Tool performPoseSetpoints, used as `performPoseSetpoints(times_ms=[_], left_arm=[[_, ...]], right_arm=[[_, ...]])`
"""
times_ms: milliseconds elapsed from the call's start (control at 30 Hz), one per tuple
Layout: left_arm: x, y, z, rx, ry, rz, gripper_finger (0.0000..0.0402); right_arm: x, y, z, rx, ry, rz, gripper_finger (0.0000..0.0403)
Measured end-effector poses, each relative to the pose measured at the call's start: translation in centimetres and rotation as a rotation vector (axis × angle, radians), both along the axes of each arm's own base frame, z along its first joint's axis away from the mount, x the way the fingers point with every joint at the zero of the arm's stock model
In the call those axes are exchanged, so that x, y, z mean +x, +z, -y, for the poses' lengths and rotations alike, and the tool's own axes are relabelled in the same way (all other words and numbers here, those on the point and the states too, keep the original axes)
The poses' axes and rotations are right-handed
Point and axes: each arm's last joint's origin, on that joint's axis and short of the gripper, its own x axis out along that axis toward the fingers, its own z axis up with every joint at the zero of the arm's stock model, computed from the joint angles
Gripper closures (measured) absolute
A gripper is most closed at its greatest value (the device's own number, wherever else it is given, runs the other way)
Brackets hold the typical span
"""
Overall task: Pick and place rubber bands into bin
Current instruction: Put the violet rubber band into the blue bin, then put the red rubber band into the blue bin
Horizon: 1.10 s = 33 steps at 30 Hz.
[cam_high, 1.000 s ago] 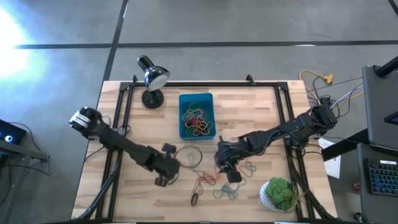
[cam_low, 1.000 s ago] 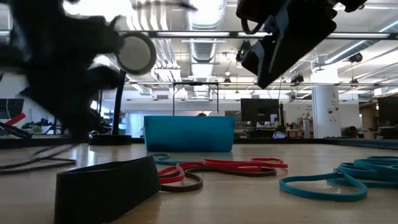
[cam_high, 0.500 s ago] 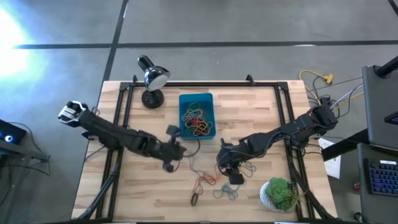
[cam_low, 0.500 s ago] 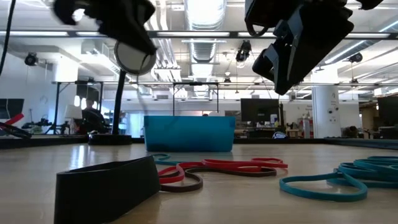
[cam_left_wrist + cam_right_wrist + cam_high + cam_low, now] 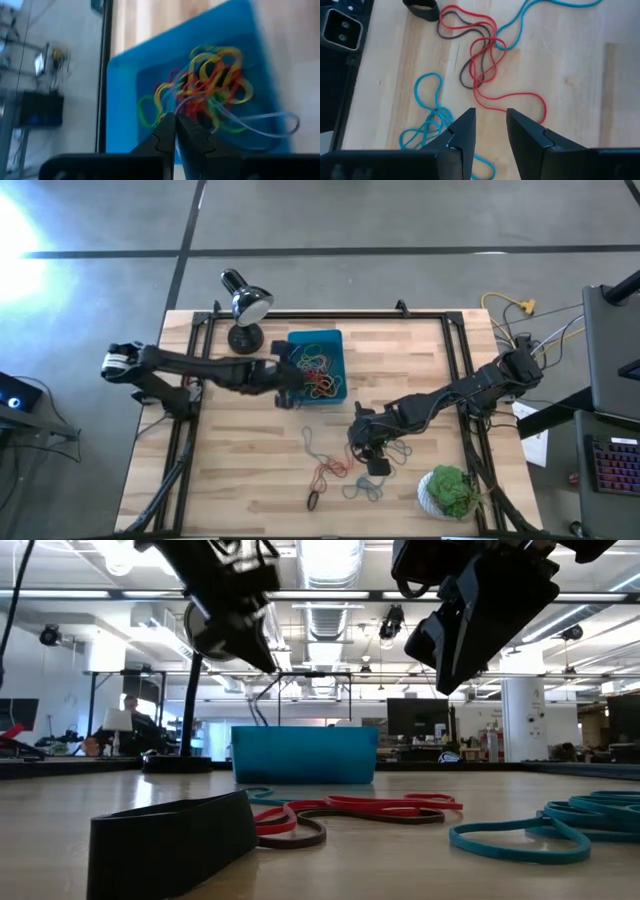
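Observation:
The teal bin (image 5: 330, 340) stands at the table's far middle, a heap of coloured rubber bands (image 5: 316, 377) inside it. My left gripper (image 5: 297, 380) hovers above the bin's near left part, shut on a thin pale grey-blue band (image 5: 260, 120). More bands lie loose on the wood: red (image 5: 325, 472), teal (image 5: 365, 488) and a broad black one (image 5: 170, 840). My right gripper (image 5: 490, 120) is open above them. The red band (image 5: 510, 97) lies just beyond its fingertips, untouched. My left gripper pinches the pale band between its two shut fingertips, at one end of the loop (image 5: 189, 102). The fingers slant down toward the table's right side. The band is clear of the table: it loops slack over the heap, and thin strands (image 5: 262, 705) hang toward the bin.
A black desk lamp (image 5: 243, 305) stands just left of the bin at the far edge. A green plant in a white pot (image 5: 450, 492) sits at the near right corner. A black rail frame (image 5: 200, 395) runs along the table's sides.
My left gripper has swung from the table's near middle toward the far edge and up, ending over the bin. It stayed shut and took the pale band along, so the loop that lay on the wood is lifted clear.

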Motion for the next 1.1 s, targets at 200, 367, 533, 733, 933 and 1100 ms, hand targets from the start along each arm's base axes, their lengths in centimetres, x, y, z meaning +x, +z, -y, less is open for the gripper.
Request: performPoseSetpoints(times_ms=[200, 367, 533, 733, 933, 1100], left_arm=[[2.1, -1.5, -2.9, 0.000, 0.015, 0.019, 0.0401], [3.1, -2.2, -4.7, 0.002, 0.006, 0.041, 0.0401], [3.3, -2.5, -6.0, -0.015, 0.022, 0.046, 0.0401], [3.3, -2.5, -6.2, -0.035, 0.007, 0.059, 0.0401], [3.4, -2.5, -6.0, -0.086, -0.048, 0.070, 0.0382], [3.5, -2.5, -6.0, -0.104, -0.039, 0.088, 0.0324]], right_arm=[[0.0, 0.0, 0.0, -0.011, -0.007, 0.004, 0.0302], [0.0, 0.0, 0.0, -0.010, -0.007, 0.005, 0.0305], [0.1, 0.0, 0.0, -0.009, -0.007, 0.009, 0.0303], [0.1, 0.0, 0.1, -0.031, -0.020, 0.018, 0.0305], [0.1, 0.0, 0.1, -0.037, -0.022, 0.020, 0.0303], [0.1, 0.0, 0.1, -0.037, -0.022, 0.020, 0.0308]])
